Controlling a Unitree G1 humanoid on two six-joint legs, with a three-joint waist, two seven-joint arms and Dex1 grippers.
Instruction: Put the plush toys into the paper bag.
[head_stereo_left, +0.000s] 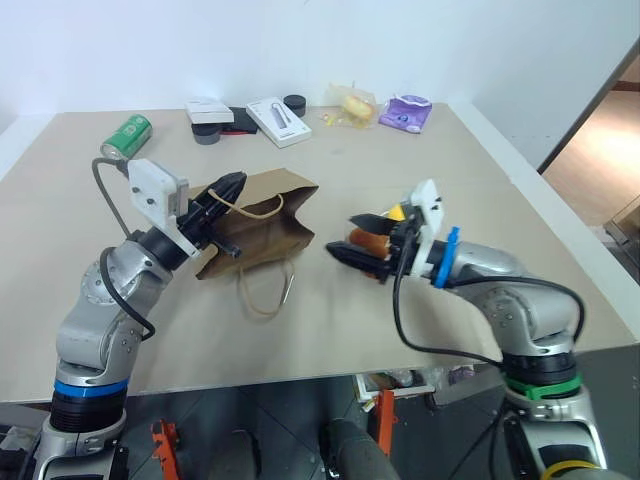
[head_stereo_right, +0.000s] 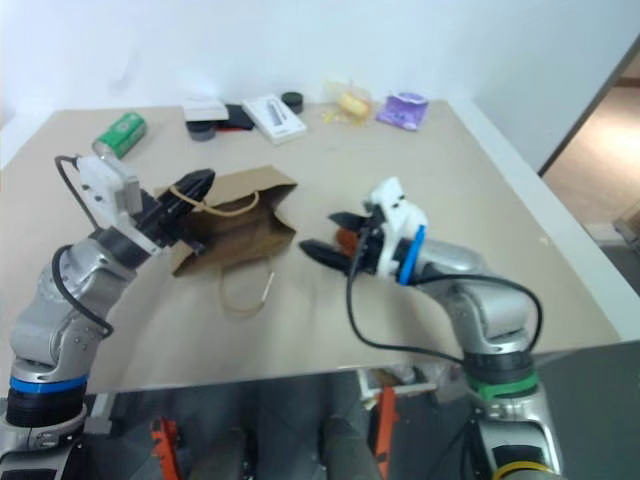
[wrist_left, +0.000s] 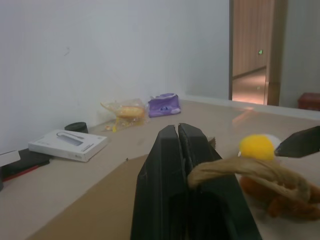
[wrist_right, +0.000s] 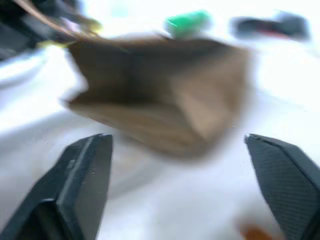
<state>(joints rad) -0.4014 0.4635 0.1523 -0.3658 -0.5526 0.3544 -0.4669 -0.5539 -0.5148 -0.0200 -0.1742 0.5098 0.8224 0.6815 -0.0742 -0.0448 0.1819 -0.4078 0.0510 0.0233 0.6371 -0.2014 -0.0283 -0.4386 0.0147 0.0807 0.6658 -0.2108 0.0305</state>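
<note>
On the table (head_stereo_left: 330, 330), paper bag (head_stereo_left: 262, 232) gapes empty.

Light: bright and even over the table (head_stereo_left: 420, 290) in both head views; soft shadows under the paper bag (head_stereo_left: 255, 225).
Glare: pale sheen on the tabletop near the doorway (wrist_left: 252, 70) in the left wrist view; the far part of the right wrist view is washed out white.
Blur: right wrist view smeared, bag edges soft.
Focus: left wrist fingers (wrist_left: 170, 190) close and dark.
</note>
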